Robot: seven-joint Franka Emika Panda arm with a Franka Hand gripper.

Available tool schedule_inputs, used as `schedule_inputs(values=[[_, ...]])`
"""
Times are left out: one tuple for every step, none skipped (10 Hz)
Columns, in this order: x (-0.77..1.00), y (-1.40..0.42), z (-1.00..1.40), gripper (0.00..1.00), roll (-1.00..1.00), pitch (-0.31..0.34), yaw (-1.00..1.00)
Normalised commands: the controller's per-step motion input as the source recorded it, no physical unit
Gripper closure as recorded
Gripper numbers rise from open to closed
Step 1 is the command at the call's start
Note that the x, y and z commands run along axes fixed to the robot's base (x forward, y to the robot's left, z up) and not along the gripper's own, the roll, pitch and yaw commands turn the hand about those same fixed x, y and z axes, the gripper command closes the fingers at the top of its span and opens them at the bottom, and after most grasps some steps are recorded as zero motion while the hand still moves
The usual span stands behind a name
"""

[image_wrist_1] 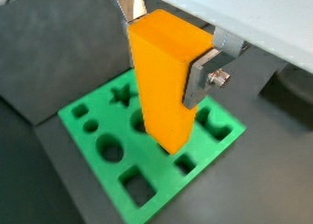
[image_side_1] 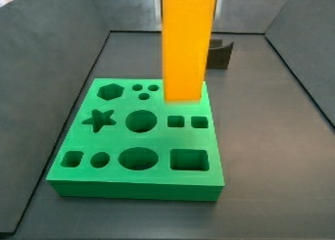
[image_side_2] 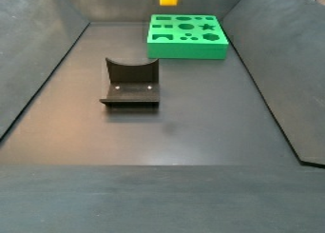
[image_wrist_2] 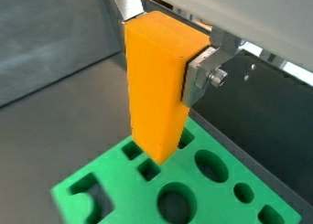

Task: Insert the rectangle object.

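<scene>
End effector (image_wrist_1: 184, 65): closed on the rectangle object (image_wrist_1: 162, 77), above the green board (image_side_1: 137, 180).
Rectangle object: upright, long axis vertical, lower end over the board's middle cut-outs, apparently not yet seated.
Fixture (image_side_2: 129, 85): on the worktop (image_side_2: 178, 142), well apart, no obstruction.

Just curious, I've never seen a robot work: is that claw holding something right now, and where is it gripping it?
Yes. The gripper, above the green board, holds the tall orange-yellow rectangular block near its upper end, silver fingers on opposite sides.
</scene>
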Motion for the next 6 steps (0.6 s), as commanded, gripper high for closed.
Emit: schedule_inputs(values=[[-0.04, -0.52, -0.79, 1.00, 0.00, -0.176, -0.06], [-0.07, -0.45, -0.75, 1.00, 0.00, -0.179, -0.07], [-0.02, -0.46, -0.75, 1.00, 0.00, -0.176, 0.00], [0.00, -0.41, -0.71, 1.00, 0.00, -0.164, 0.00], [0.00, -0.36, -0.68, 1.00, -0.01, -0.164, 0.00], [0.00, -0.33, -0.57, 1.00, -0.03, -0.151, 0.00]])
